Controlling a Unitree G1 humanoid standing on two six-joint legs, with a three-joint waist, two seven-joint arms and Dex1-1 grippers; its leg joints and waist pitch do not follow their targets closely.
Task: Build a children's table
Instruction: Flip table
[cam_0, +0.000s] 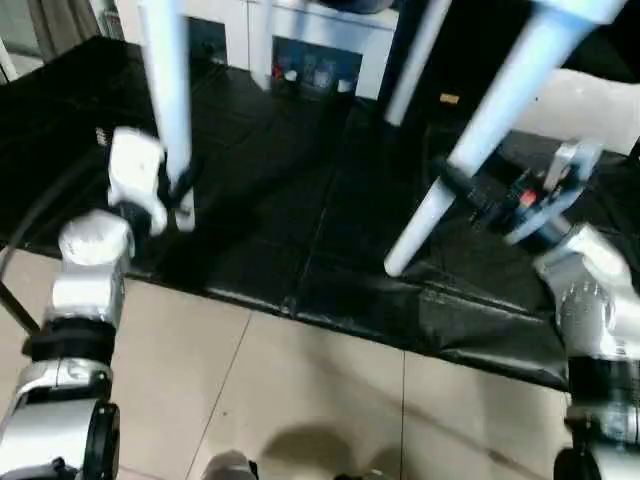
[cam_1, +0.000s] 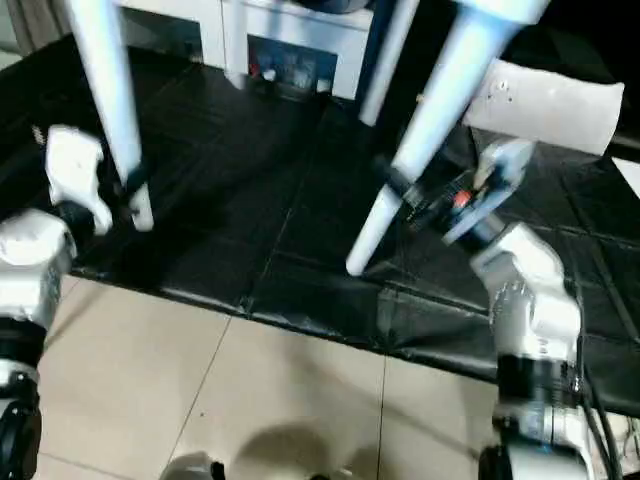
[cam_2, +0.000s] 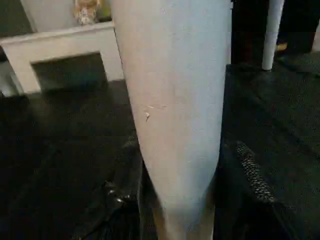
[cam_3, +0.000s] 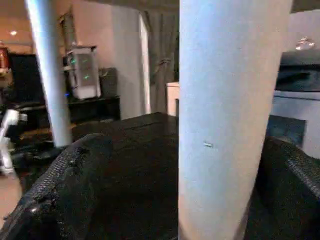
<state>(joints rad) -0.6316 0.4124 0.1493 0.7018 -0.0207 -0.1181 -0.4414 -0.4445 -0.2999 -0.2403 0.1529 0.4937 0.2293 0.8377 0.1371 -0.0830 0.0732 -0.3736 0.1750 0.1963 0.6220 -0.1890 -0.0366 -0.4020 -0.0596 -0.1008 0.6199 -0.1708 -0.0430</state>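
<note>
Left pincer (cam_0: 180, 200) clamps left leg (cam_0: 168, 90) near tip; right pincer (cam_1: 405, 200) wide open astride right leg (cam_1: 425, 130).

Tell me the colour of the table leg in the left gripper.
White, a plain tapered tube leg; the left wrist view shows it best.

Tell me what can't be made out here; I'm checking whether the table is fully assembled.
- Tabletop and leg sockets: cut off by the top edge in both eye views, so the leg joints can't be checked.
- Fourth leg: four show; left leg, right leg, two far legs, one faint against the white cabinet.
- Left gripper contact: blurred by motion.
- Right gripper on the right leg: left eye view blurred; fingers flank it with gaps.
</note>
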